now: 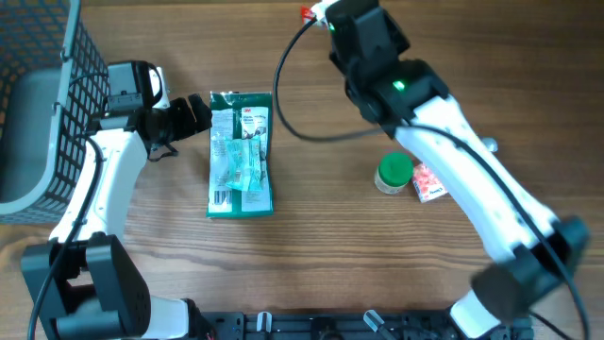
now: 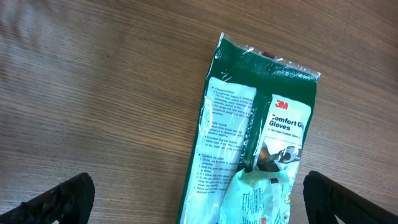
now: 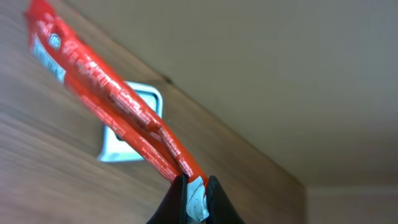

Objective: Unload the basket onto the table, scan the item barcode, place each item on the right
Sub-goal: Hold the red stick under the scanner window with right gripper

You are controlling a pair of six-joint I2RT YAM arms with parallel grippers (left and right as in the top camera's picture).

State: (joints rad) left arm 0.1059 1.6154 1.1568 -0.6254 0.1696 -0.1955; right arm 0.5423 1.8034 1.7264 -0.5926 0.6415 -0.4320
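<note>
Red packet [image 3: 112,102], long & thin, pinched by one end in R gripper [image 3: 196,193], jaws shut tight on it. It juts out over a pale square plate [image 3: 134,134] set in the table [image 1: 321,236] at the far edge. That plate is prob. the scanner window, so the packet is likely held there for its barcode read. L gripper [image 1: 200,115] is fully open, holding nothing, just beside green gloves pack [image 1: 241,153] lying flat mid-table, poss. next in line. Green-lid jar [image 1: 394,174] & small packet [image 1: 429,183] sit side by side near R arm. Wire basket [image 1: 57,66] at far left.
</note>
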